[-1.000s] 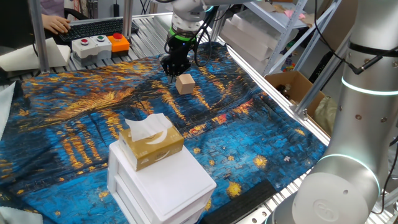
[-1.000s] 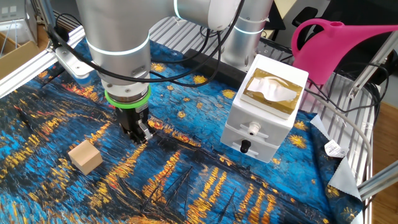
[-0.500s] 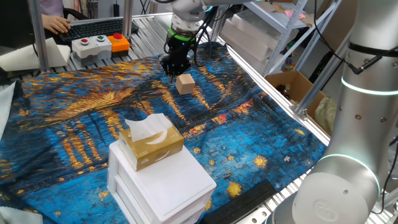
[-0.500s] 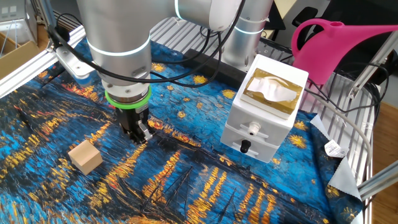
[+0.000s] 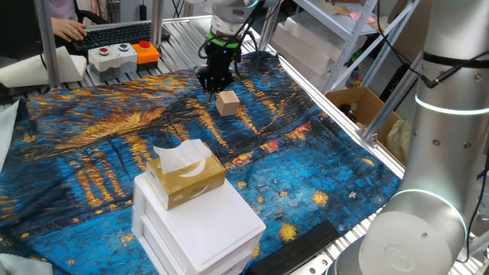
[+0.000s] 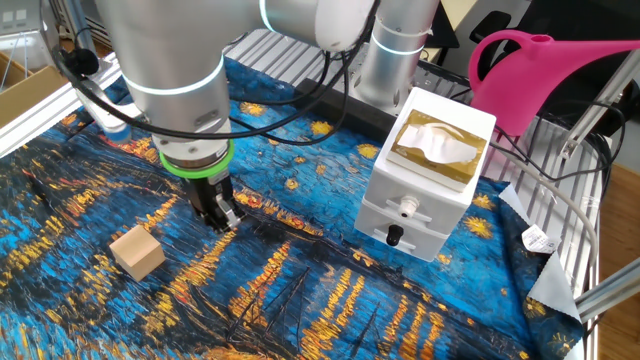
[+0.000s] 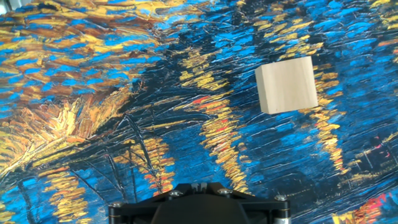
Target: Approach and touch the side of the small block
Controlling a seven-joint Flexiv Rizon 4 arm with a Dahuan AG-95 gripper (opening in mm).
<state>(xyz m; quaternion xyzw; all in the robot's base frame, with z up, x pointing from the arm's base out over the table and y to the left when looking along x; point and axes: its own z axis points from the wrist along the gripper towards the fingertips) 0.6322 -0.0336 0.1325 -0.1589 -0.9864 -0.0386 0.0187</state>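
Small block point(image 5: 226, 102) on the painted cloth point(image 5: 92, 145), jaws well above and off to one side.

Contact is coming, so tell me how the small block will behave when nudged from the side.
The small block looks like plain wood, so probably stiff and light. Its flat faces suggest sliding, not rolling. The wrinkled painted cloth may snag it, so it could twist or tip.

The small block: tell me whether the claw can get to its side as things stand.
Probably yes. The claw hangs well above the cloth near the small block, not yet touching it. Only bare cloth lies between them, and the tissue box stands well off on the other side.
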